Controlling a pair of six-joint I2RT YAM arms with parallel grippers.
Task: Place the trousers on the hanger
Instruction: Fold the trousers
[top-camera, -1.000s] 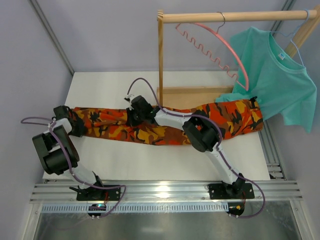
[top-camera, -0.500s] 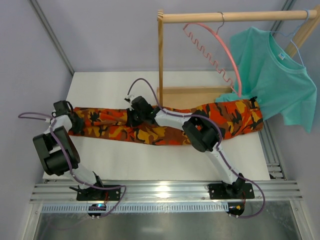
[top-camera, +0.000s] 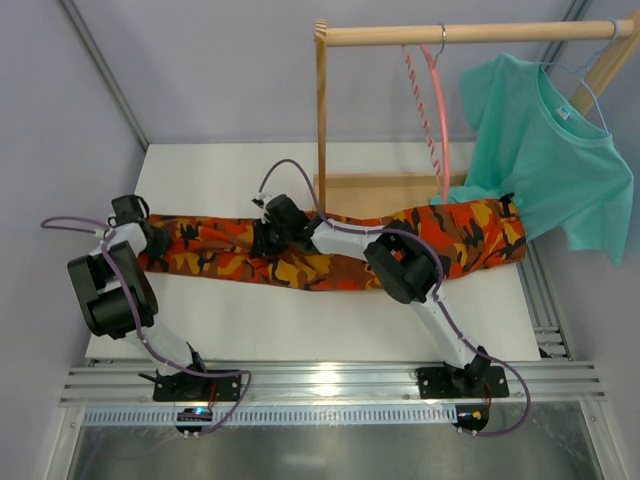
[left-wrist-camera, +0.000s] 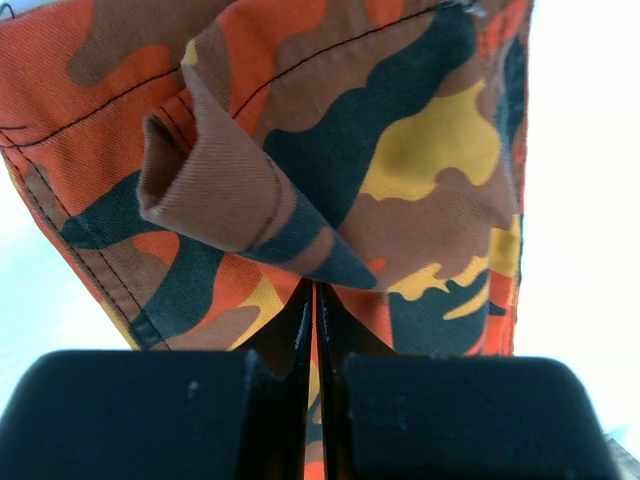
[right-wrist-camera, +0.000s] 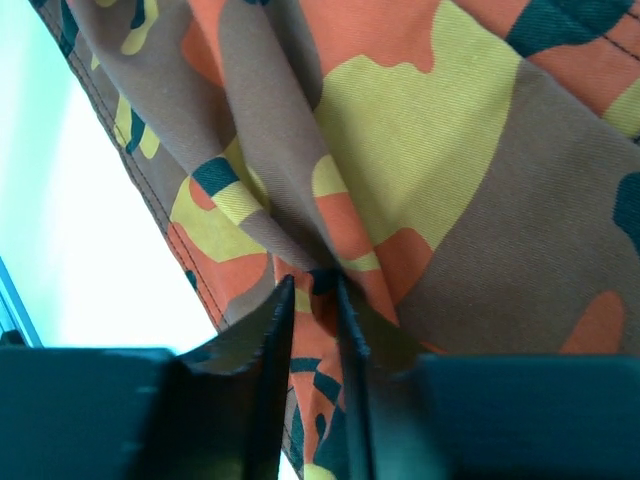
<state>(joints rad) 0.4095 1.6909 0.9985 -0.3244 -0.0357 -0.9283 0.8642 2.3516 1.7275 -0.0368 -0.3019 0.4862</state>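
Trousers (top-camera: 215, 248) lie flat across the white table (top-camera: 300, 320), stretched left to right. The waist end sits at the right by the foot of the wooden rack (top-camera: 322, 120), and the leg ends point toward the left edge. Left gripper (left-wrist-camera: 313, 290) is at the leg-end hem. Its jaws are closed to a thin slit with nothing between them and the camouflage cloth beneath, and a small loop of hem curls up just beyond the tips. Right gripper (right-wrist-camera: 313, 280) is on the mid-length of the trousers. Its fingers stand a narrow gap apart, with a gathered ridge of cloth caught between them and creases fanning out from that spot. Pink-coral hanger (top-camera: 441, 110) hangs by its metal hook from the rack's top rail, seen nearly edge-on, above the waist end and apart from the cloth. Teal T-shirt (top-camera: 545, 150) hangs on a light-blue hanger (top-camera: 590, 85) further right on the same rail, its lower hem near the waistband.
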